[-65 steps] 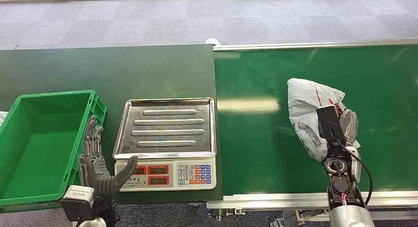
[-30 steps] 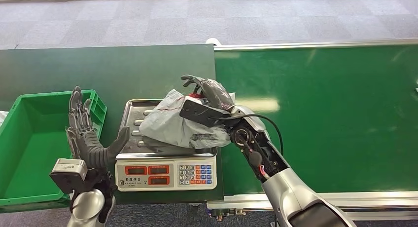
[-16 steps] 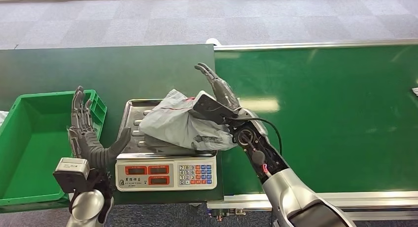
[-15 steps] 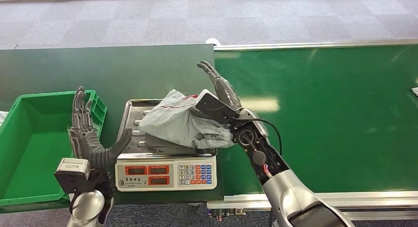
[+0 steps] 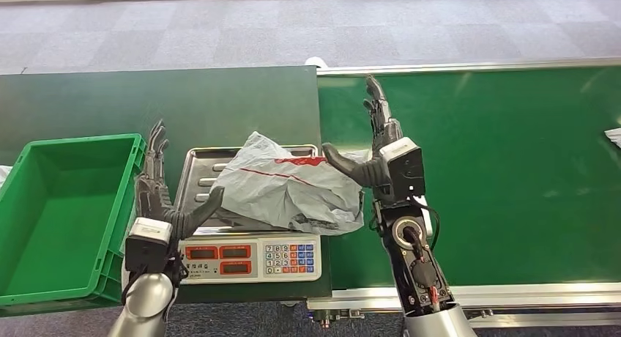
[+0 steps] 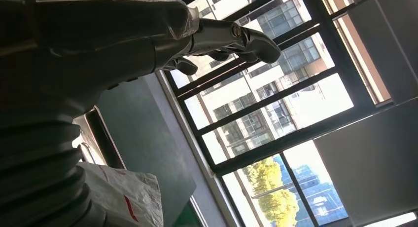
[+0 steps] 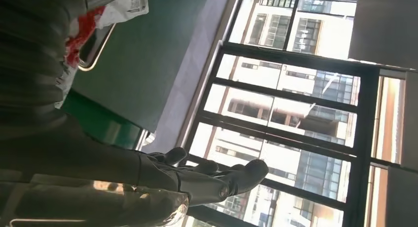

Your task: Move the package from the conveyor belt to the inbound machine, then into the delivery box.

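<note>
- The grey plastic package [image 5: 289, 190] lies crumpled on the steel tray of the weighing scale [image 5: 198, 168], covering the tray from its middle to its 3 o'clock edge and spilling slightly over that edge towards the conveyor belt [image 5: 505, 176].
- You cannot see the part of the tray under the package. Only the ribbed strip at the tray's 9 o'clock side shows.
- Printing on the package is a red line and dark smudges, too small to read.
- The right hand [image 5: 377, 150] stands upright just at the package's 3 o'clock side, fingers straight and spread, thumb reaching towards the package. It holds nothing. Whether the thumb tip touches the plastic is hard to tell.
- The left hand [image 5: 165, 198] stands upright at the tray's 9 o'clock edge, between the scale and the green delivery box [image 5: 44, 271], fingers apart, thumb angled towards the package, holding nothing.
- The scale's red displays and keypad [image 5: 293, 256] face you at 6 o'clock. The digits are unreadable.
- The delivery box is cut off at the picture's left edge. Its inside shows bare green plastic.
- At the far right edge of the belt a white scrap [image 5: 614, 137] is cut off by the frame, and you cannot tell what it is.
- Both wrist views look past dark fingers [image 6: 231, 37] towards bright windows [image 7: 296, 103]. A corner of the package [image 6: 125, 197] shows beside the left wrist.
- The belt lies open at 3 o'clock of the right hand, and dark green tabletop [image 5: 146, 102] lies open at 12 o'clock of the scale.
</note>
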Motion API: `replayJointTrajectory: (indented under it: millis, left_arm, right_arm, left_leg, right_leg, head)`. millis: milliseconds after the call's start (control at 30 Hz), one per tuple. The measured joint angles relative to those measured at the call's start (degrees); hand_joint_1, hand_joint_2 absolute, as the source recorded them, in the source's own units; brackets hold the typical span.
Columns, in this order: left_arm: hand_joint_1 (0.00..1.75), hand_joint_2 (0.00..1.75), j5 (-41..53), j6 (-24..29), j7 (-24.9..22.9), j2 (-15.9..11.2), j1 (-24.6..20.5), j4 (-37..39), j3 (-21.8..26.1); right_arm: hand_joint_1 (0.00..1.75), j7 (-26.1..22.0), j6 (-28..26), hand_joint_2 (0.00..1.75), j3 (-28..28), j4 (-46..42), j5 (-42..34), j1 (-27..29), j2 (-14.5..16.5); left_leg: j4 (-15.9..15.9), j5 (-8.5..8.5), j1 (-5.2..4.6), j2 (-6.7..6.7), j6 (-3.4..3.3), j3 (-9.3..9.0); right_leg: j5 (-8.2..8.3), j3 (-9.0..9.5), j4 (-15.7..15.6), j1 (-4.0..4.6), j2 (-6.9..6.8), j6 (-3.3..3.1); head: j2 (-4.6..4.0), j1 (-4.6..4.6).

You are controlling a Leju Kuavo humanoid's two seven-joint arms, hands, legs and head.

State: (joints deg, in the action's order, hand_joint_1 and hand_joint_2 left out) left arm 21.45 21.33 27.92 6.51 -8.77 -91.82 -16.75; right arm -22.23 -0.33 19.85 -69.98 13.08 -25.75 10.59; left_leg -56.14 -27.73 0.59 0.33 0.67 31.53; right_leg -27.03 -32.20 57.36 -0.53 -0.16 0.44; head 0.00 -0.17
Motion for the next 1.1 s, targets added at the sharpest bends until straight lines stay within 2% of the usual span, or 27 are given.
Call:
replayJointTrajectory:
  millis: [167,300,400,633,667,767,800,1100]
  left_arm:
    - [0.0,1.75,7.38,-2.15,-5.04,0.45,-3.65,3.62,-1.97]
    - [0.0,1.75,18.72,-5.32,-12.74,1.14,-8.35,9.44,-4.35]
    - [0.0,1.75,26.22,-6.14,-17.09,2.08,-12.21,15.36,-5.6]
    - [0.0,1.75,35.65,-10.56,-22.05,3.85,-19.73,29.56,-7.43]
    - [0.37,1.75,36.75,-11.42,-22.44,4.02,-20.58,31.56,-7.62]
    - [1.68,1.75,39.05,-13.79,-23.22,4.52,-22.8,36.95,-8.03]
    - [1.75,1.75,39.43,-14.45,-23.41,4.67,-23.47,38.46,-8.11]
    - [1.75,1.75,39.01,-16.23,-23.47,5.38,-27.1,45.4,-8.0]
  right_arm:
    - [0.0,-0.73,-0.42,1.75,-1.0,-4.1,0.27,5.73,-0.61]
    - [0.0,-3.37,-4.8,1.75,-0.76,-9.61,4.05,11.08,-0.75]
    - [0.0,-3.51,-8.23,1.75,0.32,-14.18,7.49,14.46,-0.87]
    - [0.0,-2.38,-9.66,1.75,3.01,-20.63,10.04,19.35,-1.27]
    - [0.0,-2.42,-9.61,1.75,3.2,-21.06,10.09,19.78,-1.3]
    - [0.0,-2.6,-9.36,1.75,3.54,-21.91,10.17,20.52,-1.37]
    - [0.0,-2.63,-9.28,1.75,3.58,-22.08,10.19,20.6,-1.39]
    - [0.0,-2.62,-9.09,1.75,3.6,-22.43,10.22,20.65,-1.41]
  left_leg:
    - [-0.01,0.0,0.0,-0.05,0.0,0.01]
    - [-0.01,-0.01,0.0,-0.01,0.0,0.05]
    - [-0.01,-0.01,0.0,0.01,0.0,0.04]
    - [0.0,0.0,0.0,0.02,0.0,0.04]
    - [0.0,0.0,0.0,0.02,0.0,0.04]
    - [0.0,0.0,0.0,0.02,0.0,0.04]
    - [0.0,0.0,0.0,0.01,0.0,0.04]
    - [0.01,0.0,0.0,-0.02,0.0,-0.15]
  right_leg:
    - [0.0,-0.02,0.0,0.0,-0.02,-0.01]
    - [0.0,-0.04,0.0,0.0,0.0,-0.01]
    - [0.01,-0.04,0.0,0.0,0.01,-0.01]
    - [0.02,-0.03,0.0,0.0,0.01,-0.02]
    - [0.02,-0.03,0.0,0.0,0.02,-0.02]
    - [0.02,-0.02,0.0,0.0,0.01,-0.02]
    - [0.01,-0.01,0.0,0.0,0.01,-0.02]
    - [0.01,0.22,0.0,0.0,0.0,-0.02]
  head:
    - [0.0,0.01]
    - [0.0,0.01]
    - [0.0,0.01]
    - [0.0,0.01]
    - [0.0,0.01]
    - [0.0,0.01]
    - [0.0,0.01]
    - [0.0,0.0]
